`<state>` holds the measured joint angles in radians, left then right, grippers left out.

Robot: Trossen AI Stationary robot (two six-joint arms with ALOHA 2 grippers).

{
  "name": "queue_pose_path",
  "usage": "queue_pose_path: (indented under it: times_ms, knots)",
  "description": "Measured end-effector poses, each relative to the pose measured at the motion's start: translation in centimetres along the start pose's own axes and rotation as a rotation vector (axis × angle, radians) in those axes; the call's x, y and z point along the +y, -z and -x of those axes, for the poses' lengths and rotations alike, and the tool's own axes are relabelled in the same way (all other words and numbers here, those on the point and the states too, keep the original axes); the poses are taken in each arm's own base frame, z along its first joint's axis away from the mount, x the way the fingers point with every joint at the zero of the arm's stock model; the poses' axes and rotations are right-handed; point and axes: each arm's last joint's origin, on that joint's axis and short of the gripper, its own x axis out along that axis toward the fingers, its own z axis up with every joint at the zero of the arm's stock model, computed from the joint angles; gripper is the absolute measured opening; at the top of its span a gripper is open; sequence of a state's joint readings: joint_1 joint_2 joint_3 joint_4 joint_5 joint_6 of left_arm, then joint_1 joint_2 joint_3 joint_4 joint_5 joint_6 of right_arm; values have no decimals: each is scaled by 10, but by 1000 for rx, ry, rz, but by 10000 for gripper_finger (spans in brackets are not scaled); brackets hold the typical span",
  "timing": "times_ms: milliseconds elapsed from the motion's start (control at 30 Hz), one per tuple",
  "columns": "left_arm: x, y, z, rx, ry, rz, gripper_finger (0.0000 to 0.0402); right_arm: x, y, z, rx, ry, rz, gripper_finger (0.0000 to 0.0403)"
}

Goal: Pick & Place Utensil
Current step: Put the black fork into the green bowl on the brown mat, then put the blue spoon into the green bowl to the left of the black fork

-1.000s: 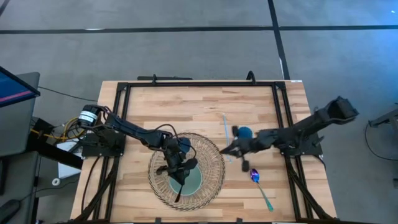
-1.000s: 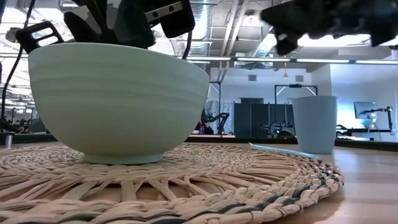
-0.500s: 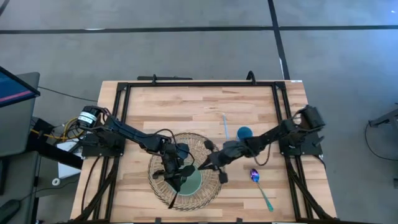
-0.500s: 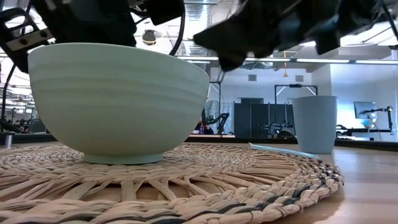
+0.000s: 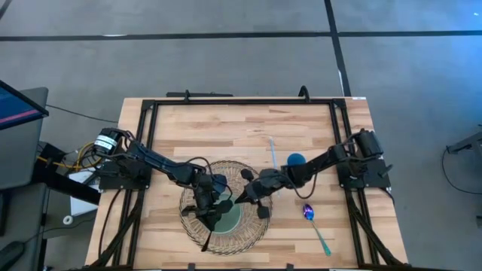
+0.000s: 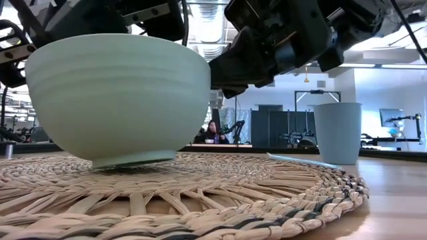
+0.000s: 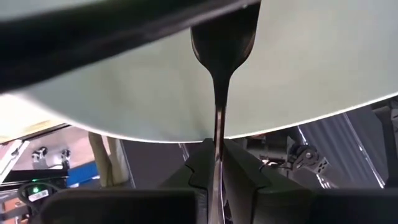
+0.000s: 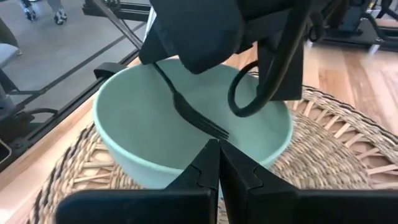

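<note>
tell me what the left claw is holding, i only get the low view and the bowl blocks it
Observer: The left claw is shut on a black fork, tines down inside the pale green bowl.
Operator: is the bowl flat on the mat
Observer: No, it is tipped on the woven placemat, one edge of its base lifted.
Operator: where's the right claw
Observer: The right claw sits shut at the bowl's rim, holding nothing.

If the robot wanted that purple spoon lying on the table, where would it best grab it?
Probably by the thin pale handle of the purple spoon, from straight above. It lies flat on the wooden table with open wood on both sides, so fingers could close across the narrow handle. The rounded purple head looks harder to pinch.
</note>
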<state>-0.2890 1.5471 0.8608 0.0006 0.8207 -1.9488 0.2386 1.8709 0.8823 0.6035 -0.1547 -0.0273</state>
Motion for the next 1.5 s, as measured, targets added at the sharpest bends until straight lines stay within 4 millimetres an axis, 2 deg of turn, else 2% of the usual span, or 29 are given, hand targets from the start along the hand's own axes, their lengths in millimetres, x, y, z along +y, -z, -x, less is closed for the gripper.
queue_pose_path:
  times_ms: [367,767,933,1167,1367,1500]
  knots:
    - [-2,-3,4,14,12,41,29,3,4,0,38,-39,-4,0]
    - [-3,-3,5,30,14,71,88,3,4,0,38,-39,2,0]
    - [-6,-5,10,28,36,66,98,3,4,0,39,-39,3,0]
    - [-15,2,14,2,110,-121,99,3,3,0,30,-39,7,0]
    - [-19,11,23,-64,168,-214,99,3,3,0,26,-38,7,0]
    - [-22,23,33,-133,224,-377,99,-1,0,3,25,-28,3,0]
